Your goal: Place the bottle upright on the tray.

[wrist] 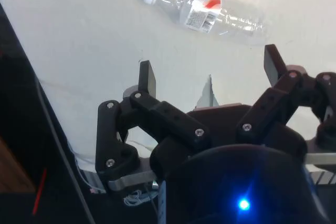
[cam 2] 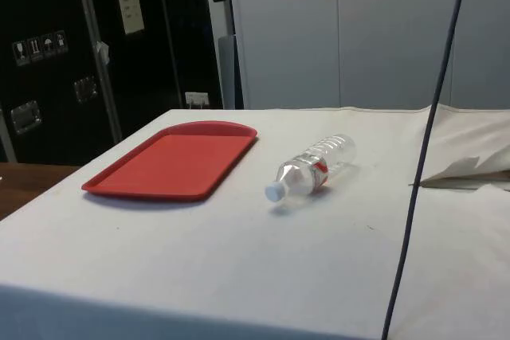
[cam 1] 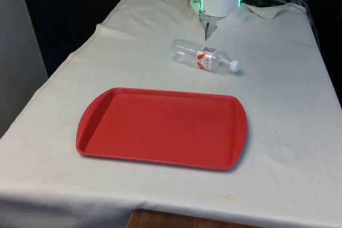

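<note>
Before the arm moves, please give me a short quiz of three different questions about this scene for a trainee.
1. True or false: the bottle stands upright on the tray.
2. Which colour is the bottle's cap? A) red B) white C) green
3. Fill in: the gripper is ____, holding nothing.

Key:
1. False; the bottle lies on its side on the cloth, apart from the tray.
2. B
3. open

Dark cabinets (cam 2: 56, 53) stand beside pale wall panels (cam 2: 358, 29).
</note>
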